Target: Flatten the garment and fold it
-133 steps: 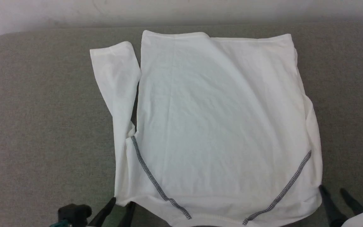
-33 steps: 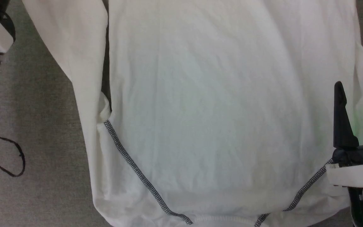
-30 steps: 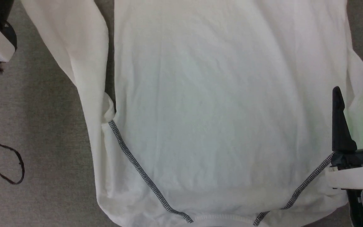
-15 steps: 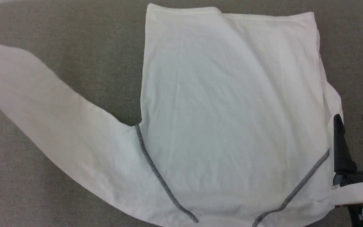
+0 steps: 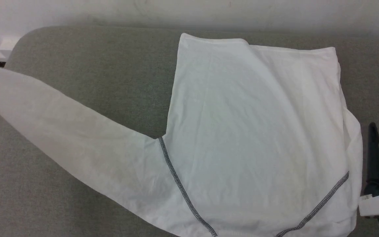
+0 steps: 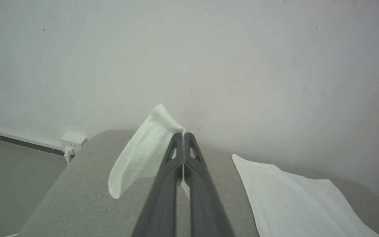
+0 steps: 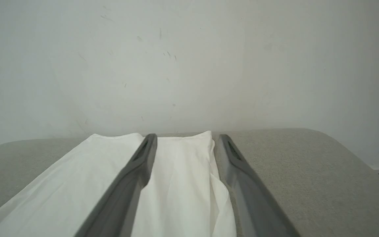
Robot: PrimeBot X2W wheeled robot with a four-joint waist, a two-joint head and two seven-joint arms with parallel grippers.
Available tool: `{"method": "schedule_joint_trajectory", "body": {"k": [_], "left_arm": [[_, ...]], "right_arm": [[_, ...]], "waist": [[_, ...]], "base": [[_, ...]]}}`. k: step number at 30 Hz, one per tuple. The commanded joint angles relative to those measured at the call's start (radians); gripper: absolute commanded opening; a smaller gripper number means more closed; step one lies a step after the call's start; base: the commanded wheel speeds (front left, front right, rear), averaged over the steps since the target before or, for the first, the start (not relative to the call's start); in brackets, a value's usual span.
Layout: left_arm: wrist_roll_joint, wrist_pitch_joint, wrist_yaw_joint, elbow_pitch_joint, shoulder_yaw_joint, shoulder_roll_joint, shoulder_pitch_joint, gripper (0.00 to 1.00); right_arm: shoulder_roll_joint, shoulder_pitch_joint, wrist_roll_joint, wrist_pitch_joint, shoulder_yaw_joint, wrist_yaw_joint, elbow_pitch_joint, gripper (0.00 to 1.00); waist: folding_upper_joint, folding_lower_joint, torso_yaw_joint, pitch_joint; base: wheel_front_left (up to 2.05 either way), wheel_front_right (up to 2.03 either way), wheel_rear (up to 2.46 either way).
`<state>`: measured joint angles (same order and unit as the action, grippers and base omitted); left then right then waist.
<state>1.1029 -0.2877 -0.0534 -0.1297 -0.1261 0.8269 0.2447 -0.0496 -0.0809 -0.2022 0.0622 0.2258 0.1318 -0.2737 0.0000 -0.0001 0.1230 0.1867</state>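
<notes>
Flattening is judged part-done: the garment (image 5: 248, 131) is spread, one sleeve (image 5: 61, 121) pinched in the closed left fingers (image 6: 164, 184), right fingers (image 7: 139, 171) apart and empty; folding is outstanding.

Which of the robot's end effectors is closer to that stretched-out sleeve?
Left. The left end effector is shut on the sleeve at its cuff, holding it up. The right end effector is open at the shirt's opposite edge, away from the sleeve.
</notes>
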Motion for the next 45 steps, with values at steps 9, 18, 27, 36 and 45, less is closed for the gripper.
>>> {"method": "schedule_joint_trajectory", "body": {"k": [9, 18, 27, 36, 45], "left_arm": [[-0.041, -0.055, -0.085, -0.262, 0.163, -0.078, 0.093, 0.0], [-0.14, -0.103, -0.14, -0.303, 0.522, -0.346, 0.344, 0.0], [-0.235, -0.075, -0.084, -0.068, 0.849, -0.605, 0.387, 0.0], [-0.331, 0.045, -0.034, 0.201, 1.048, -0.745, 0.345, 0.0], [-0.342, 0.074, 0.025, 0.41, 1.222, -0.775, 0.325, 0.0]], "right_arm": [[-0.001, -0.002, -0.02, -0.003, 0.127, -0.001, -0.025, 1.0], [-0.001, 0.021, -0.021, -0.037, 0.222, -0.001, -0.083, 1.0], [-0.001, 0.032, -0.044, -0.037, 0.252, -0.001, -0.092, 1.0], [-0.001, 0.02, -0.075, -0.015, 0.261, -0.001, -0.07, 1.0], [-0.001, 0.036, -0.099, 0.016, 0.22, -0.001, -0.045, 1.0]], "waist": [[0.0, 0.0001, -0.001, -0.05], [0.0, 0.0001, -0.028, -0.055], [0.0, 0.0001, -0.107, -0.019], [0.0, 0.0001, -0.174, 0.042], [0.0, 0.0001, -0.224, 0.103]], "base": [[0.0, 0.0, 0.0], [0.0, 0.0, 0.0], [0.0, 0.0, 0.0], [0.0, 0.0, 0.0], [0.0, 0.0, 0.0]]}}
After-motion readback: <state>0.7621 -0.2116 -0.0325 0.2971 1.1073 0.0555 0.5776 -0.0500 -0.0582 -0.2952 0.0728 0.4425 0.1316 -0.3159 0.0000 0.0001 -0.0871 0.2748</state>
